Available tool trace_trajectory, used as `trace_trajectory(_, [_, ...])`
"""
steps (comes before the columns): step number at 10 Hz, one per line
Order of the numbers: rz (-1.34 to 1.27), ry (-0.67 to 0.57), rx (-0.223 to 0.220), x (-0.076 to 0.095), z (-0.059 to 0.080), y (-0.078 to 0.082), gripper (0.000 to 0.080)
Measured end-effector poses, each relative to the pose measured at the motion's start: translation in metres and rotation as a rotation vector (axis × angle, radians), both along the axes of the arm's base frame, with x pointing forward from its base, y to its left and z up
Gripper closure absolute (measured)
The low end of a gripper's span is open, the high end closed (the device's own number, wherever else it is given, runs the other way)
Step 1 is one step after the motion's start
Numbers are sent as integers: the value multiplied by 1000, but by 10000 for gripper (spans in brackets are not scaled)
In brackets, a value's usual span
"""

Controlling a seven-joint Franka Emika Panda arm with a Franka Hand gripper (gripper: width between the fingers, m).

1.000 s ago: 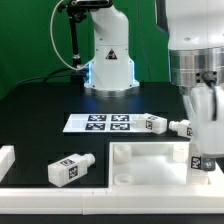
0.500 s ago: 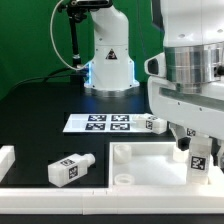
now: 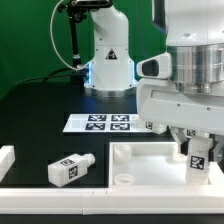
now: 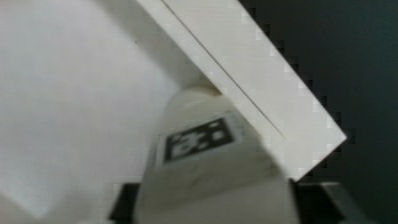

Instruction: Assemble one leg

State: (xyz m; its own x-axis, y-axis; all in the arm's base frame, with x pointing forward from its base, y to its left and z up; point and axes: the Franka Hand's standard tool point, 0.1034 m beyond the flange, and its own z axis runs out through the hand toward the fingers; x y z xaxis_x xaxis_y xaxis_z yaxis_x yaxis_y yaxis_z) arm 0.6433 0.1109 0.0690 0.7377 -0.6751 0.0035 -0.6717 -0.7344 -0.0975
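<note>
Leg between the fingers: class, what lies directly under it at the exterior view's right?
Under the leg between the fingers lies the white panel, by its edge. The claw is open around the leg. Whether its peg end touches the panel or enters a hole is covered.

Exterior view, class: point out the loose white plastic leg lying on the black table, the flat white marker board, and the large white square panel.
White plastic leg (image 3: pixel 68 168), exterior view, tagged body.
Flat white marker board (image 3: pixel 100 123), exterior view, tagged top.
Large white square panel (image 3: pixel 150 172), exterior view, bare top face.

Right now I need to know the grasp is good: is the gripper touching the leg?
Not clamped yet. The wrist view shows the leg between the open fingers of the gripper.
</note>
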Motion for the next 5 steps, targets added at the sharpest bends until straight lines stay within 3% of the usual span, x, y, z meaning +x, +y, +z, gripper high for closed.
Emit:
trace_trajectory(1, [-2,1,0,0,0,0,514])
trace_trajectory(3, [-199,15,15,0,0,-1,514])
trace_trajectory(5, [-580,45,43,0,-1,-3,514])
